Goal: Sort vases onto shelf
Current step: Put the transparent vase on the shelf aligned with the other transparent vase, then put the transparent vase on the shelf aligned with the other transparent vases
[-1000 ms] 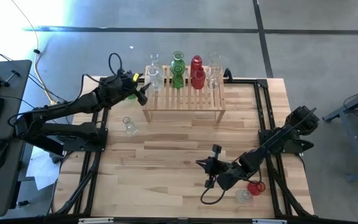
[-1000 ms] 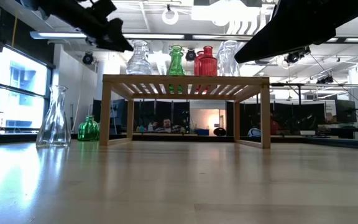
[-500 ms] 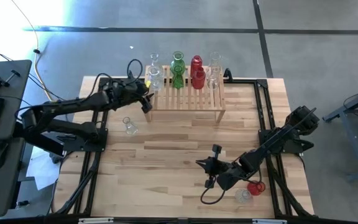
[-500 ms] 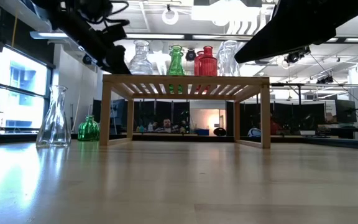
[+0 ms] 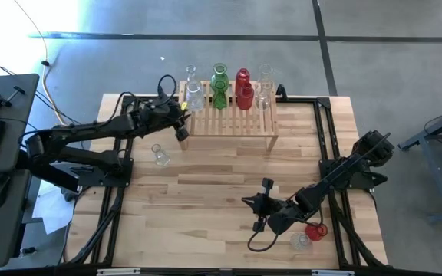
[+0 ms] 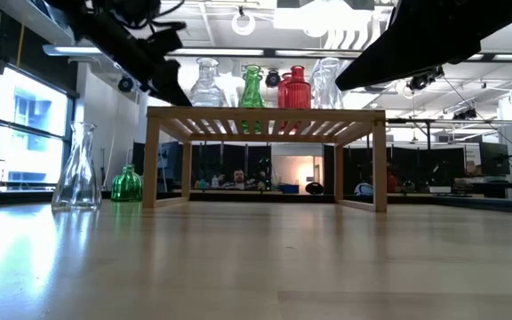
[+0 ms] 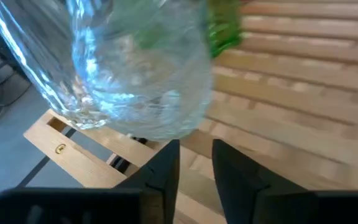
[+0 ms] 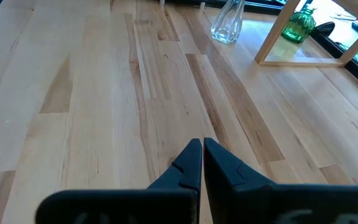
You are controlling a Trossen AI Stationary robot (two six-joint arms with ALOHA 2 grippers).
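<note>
Left wrist view: my left gripper (image 7: pixel 194 165), fingers nearly together and empty, sits just below the clear vase (image 7: pixel 135 68) on the shelf (image 7: pixel 291 93); possibly near enough to topple it.

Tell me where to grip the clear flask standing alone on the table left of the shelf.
Take the clear flask by its narrow neck, coming from above with the fingers either side. It stands upright with a wide flared base, probably too broad to span, and open tabletop around it. The left gripper, beside the shelf, is nearer.
</note>
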